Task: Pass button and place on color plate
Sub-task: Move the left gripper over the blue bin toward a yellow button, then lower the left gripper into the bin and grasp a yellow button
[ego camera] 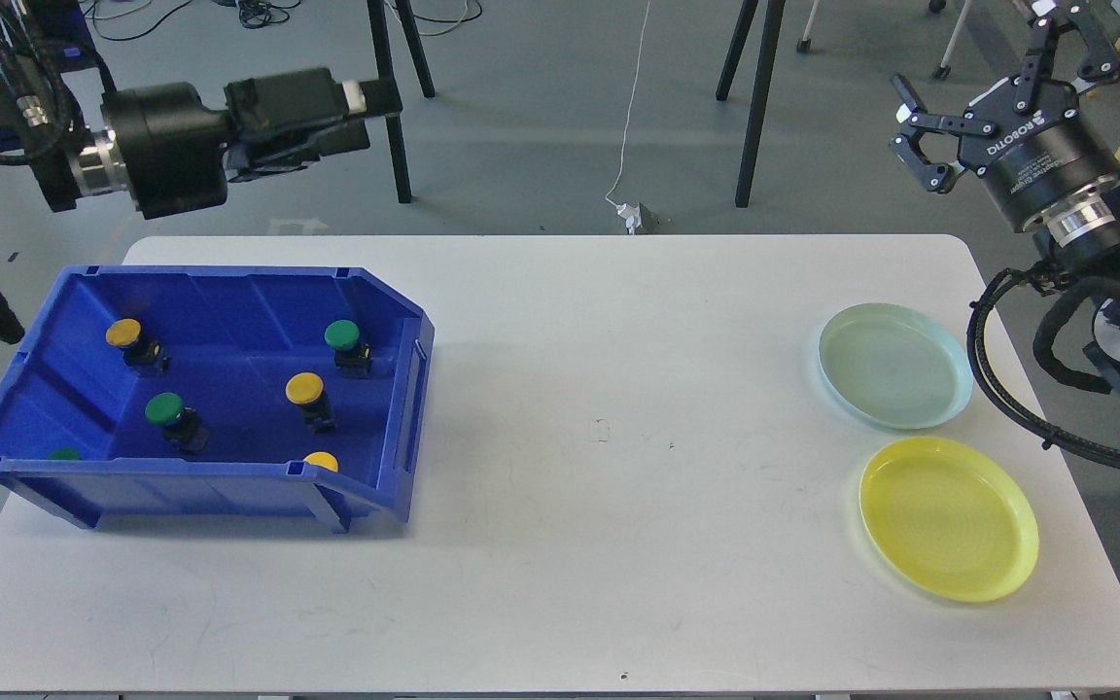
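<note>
Since the right gripper (pixel 920 131) holds its jaws spread wide on nothing, and the left gripper (pixel 327 117) is dark and seen side-on so I can't tell its jaws' state, I'd say we're at the start, no pick made. Both hang above the table (pixel 570 437), the left behind the blue bin (pixel 395 408). Buttons sit in the bin; next move probably calls for the left dropping onto one, say the yellow button (pixel 305 389), before a handover toward the yellow plate (pixel 949 530) or pale green plate (pixel 895 365).
</note>
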{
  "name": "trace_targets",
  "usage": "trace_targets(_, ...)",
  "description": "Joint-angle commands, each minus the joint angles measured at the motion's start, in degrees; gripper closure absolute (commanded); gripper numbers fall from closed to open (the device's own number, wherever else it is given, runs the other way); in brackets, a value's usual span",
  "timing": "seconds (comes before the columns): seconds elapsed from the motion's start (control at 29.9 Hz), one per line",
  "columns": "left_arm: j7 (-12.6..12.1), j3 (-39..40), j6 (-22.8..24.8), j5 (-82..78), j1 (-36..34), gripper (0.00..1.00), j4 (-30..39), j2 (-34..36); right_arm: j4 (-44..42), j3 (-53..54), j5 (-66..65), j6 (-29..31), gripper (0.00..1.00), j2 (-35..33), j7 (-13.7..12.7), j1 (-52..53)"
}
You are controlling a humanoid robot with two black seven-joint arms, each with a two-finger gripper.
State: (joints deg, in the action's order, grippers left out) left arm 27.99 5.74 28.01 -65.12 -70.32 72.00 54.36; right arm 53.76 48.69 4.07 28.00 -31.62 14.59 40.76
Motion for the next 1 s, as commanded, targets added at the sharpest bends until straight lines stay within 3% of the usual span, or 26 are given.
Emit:
trace_targets(0.0, 0.0, -19.8, 0.0, -15.0, -8.9, 0.0, -0.1, 1.4, -0.4, 0.0, 0.1, 0.0, 0.0, 0.0, 0.0, -1.3)
trace_targets(0.13, 0.0, -32.9, -2.9, -19.1, -10.7, 0.0, -6.0, -5.9, -0.5, 0.1, 0.1, 0.0, 0.0, 0.0, 0.1, -3.1)
trace_targets(0.27, 0.0, -38.9, -7.1, -18.8, -9.3, 0.0, -15.0, -12.2, -1.6, 0.1, 0.1, 0.0, 0.0, -0.4, 0.0, -3.9)
trace_targets(0.5, 0.0, -39.6, -7.5, -18.5, -5.6, 0.0, -22.8, -16.1, -2.3, 0.1, 0.1, 0.0, 0.0, -1.0, 0.0, -3.9)
trace_targets(0.97, 0.0, -39.1, -7.4, -15.5, -0.9, 0.0, -27.7, -20.0, -2.3, 0.1, 0.1, 0.0, 0.0, -1.0, 0.1, -4.6)
